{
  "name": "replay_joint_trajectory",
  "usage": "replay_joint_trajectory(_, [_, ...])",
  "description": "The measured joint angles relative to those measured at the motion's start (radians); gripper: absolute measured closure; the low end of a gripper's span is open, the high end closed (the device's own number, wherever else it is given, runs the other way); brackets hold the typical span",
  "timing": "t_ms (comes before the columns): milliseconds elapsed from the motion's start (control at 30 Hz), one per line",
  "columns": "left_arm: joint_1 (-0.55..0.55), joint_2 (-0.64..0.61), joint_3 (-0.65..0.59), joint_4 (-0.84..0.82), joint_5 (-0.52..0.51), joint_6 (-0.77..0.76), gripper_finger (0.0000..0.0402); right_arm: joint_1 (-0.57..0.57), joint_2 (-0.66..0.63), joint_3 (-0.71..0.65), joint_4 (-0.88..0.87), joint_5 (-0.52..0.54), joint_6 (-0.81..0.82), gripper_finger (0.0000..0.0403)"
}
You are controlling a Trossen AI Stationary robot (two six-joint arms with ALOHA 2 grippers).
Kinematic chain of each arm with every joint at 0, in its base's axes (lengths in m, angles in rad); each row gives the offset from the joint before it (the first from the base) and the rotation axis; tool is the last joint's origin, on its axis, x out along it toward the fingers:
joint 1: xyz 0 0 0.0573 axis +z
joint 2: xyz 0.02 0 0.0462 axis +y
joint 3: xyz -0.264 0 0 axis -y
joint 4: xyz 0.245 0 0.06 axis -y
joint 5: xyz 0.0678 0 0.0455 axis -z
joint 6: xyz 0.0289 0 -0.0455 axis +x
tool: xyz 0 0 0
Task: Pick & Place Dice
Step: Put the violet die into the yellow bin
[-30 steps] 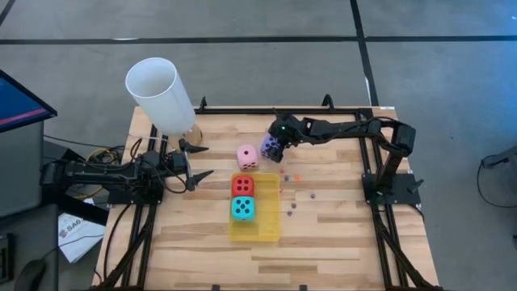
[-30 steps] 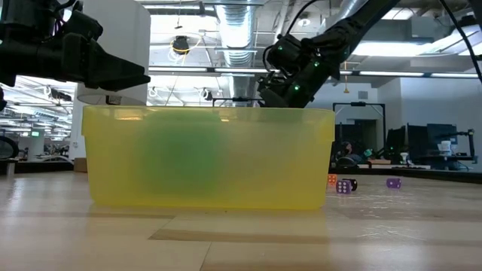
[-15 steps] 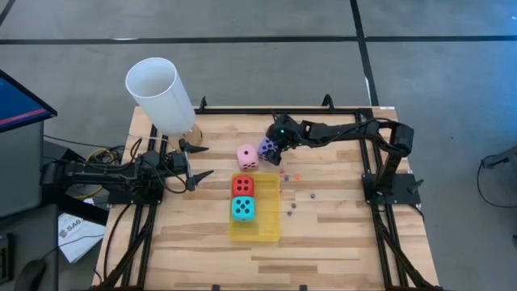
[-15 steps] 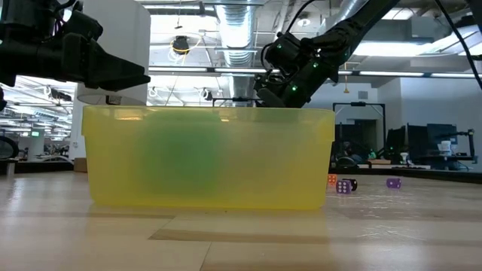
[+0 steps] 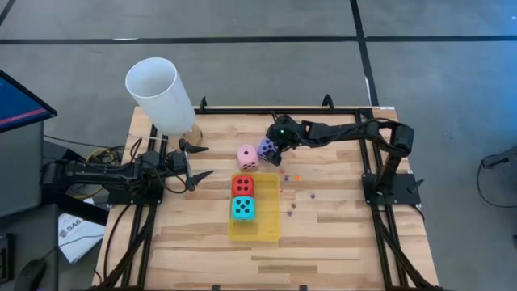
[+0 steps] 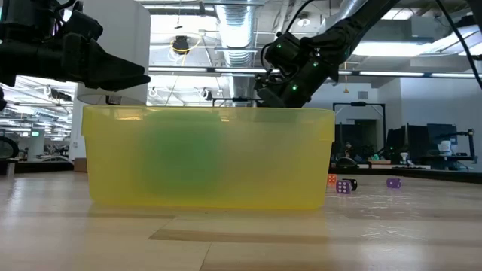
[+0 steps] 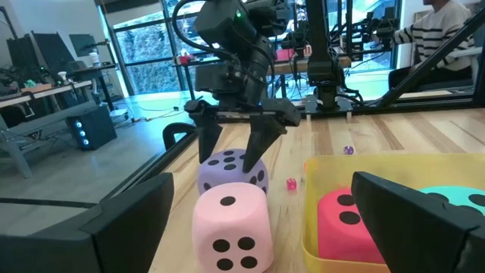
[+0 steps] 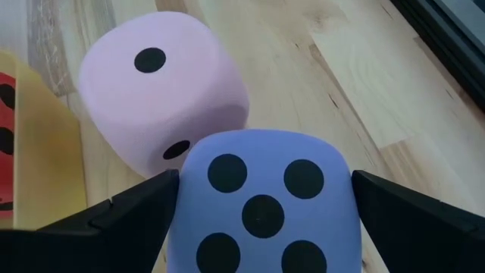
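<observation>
Right gripper [image 5: 272, 150] shifts slightly toward pink die [image 5: 247, 156], jaws wide around purple die [image 5: 267, 149], holding it; left gripper [image 5: 196, 161] idle, wide, left edge.

Pink die [image 5: 247, 156] sits just beside purple die [image 5: 268, 149], crowding that side; bare table [image 5: 339, 218] lies opposite.
</observation>
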Motion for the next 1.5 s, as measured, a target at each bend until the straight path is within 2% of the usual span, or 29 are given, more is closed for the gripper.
replay_joint_trajectory(967, [0.0,0.0,0.0,0.0,0.0,0.002,0.0009,-0.001,-0.003,0.001,-0.124,0.005,-0.004,0.0021])
replay_joint_trajectory(1500, [0.0,0.0,0.0,0.0,0.0,0.003,0.0009,0.013,-0.001,0.02,-0.115,0.0,-0.115,0.0021])
